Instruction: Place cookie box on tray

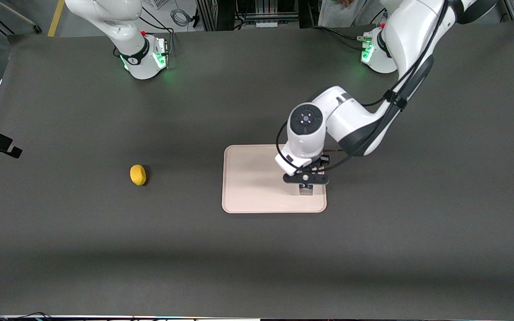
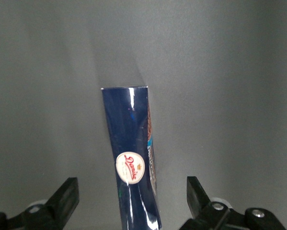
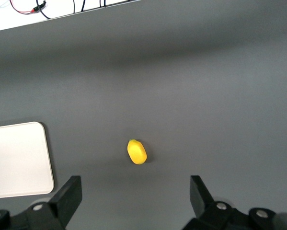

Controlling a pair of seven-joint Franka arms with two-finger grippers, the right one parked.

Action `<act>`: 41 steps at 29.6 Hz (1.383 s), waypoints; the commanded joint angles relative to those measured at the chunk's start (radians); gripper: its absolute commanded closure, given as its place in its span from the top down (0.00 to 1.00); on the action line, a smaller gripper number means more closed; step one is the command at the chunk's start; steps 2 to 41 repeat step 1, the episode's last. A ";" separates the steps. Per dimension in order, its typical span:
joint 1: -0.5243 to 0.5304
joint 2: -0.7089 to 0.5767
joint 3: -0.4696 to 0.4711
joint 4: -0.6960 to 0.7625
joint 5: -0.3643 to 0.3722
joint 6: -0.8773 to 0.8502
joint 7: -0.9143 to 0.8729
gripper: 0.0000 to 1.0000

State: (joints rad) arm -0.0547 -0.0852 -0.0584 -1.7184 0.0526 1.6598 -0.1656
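The pale cream-pink tray [image 1: 257, 178] lies mid-table; a corner of the tray [image 3: 18, 158] also shows in the right wrist view. My left gripper [image 1: 306, 183] points at the bare dark table. The dark blue cookie box [image 1: 306, 191] lies on the dark table, not on the tray. In the left wrist view the cookie box [image 2: 131, 153], with its round white logo, lies between the gripper [image 2: 132, 191]. The fingers [image 2: 66, 196] stand wide open, with a clear gap on each side of the box.
A small yellow rounded lump [image 1: 138, 174] sits on the dark table toward the parked arm's end, well apart from the tray; the right wrist view also shows the lump [image 3: 137, 151]. The working arm's elbow [image 1: 350, 120] reaches out beside the tray.
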 commanded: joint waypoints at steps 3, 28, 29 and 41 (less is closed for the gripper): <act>-0.011 -0.027 0.000 0.002 -0.013 -0.014 -0.018 1.00; -0.011 -0.027 0.000 0.002 -0.013 -0.014 -0.018 1.00; -0.011 -0.027 0.000 0.002 -0.013 -0.014 -0.018 1.00; -0.011 -0.027 0.000 0.002 -0.013 -0.014 -0.018 1.00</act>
